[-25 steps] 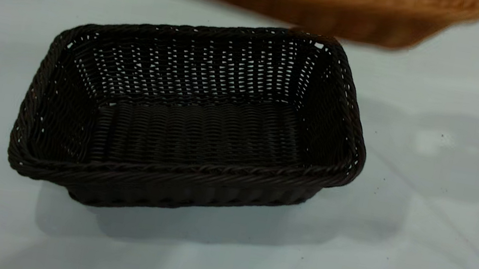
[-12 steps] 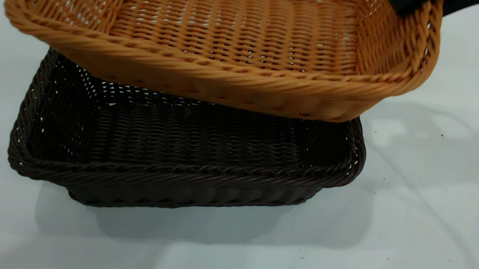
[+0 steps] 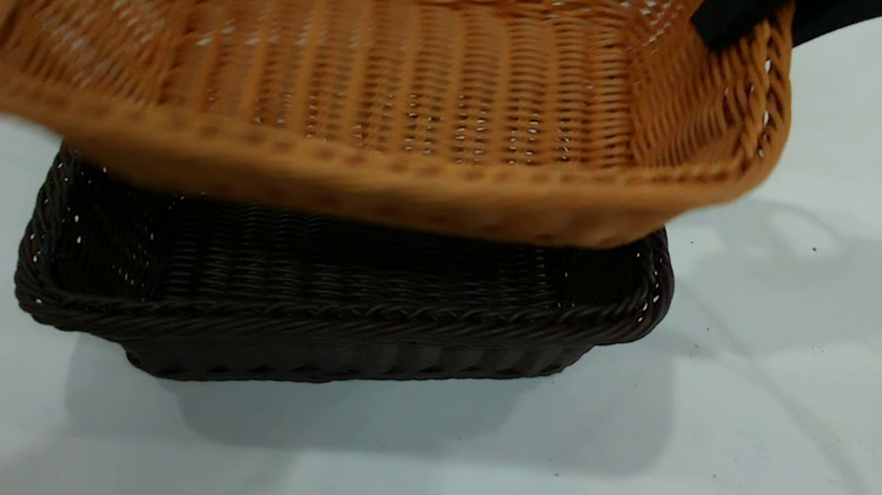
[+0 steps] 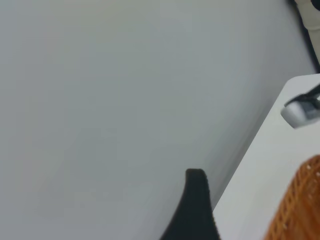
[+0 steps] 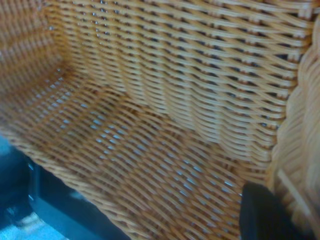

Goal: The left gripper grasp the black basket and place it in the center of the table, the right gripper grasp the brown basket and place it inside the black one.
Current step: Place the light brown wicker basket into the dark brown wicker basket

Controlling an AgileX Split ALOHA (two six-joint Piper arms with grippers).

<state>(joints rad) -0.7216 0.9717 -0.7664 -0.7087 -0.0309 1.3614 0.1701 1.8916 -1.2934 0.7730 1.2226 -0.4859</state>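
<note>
Table (image 3: 818, 454): white, bears the black basket (image 3: 338, 329) at centre, upright, long side toward the camera.

Brown basket (image 3: 361, 82): held in the air above the black basket, tilted with its near rim lower, overhanging the black basket's left end and covering its far part. Not yet nested; whether the two touch cannot be told.

Right gripper (image 3: 744, 16): closed on the brown basket's far-right rim, one finger (image 5: 265, 215) inside the wall.

Left gripper (image 4: 196, 210): off to the side, away from both baskets; opening cannot be told.

Risks (judgement):
- Leftward offset: the brown basket's base could land on the black rim and perch.
- Tilt: low edge catches first and shoves the black basket.
- Single corner grip: basket may swing or slip.
</note>
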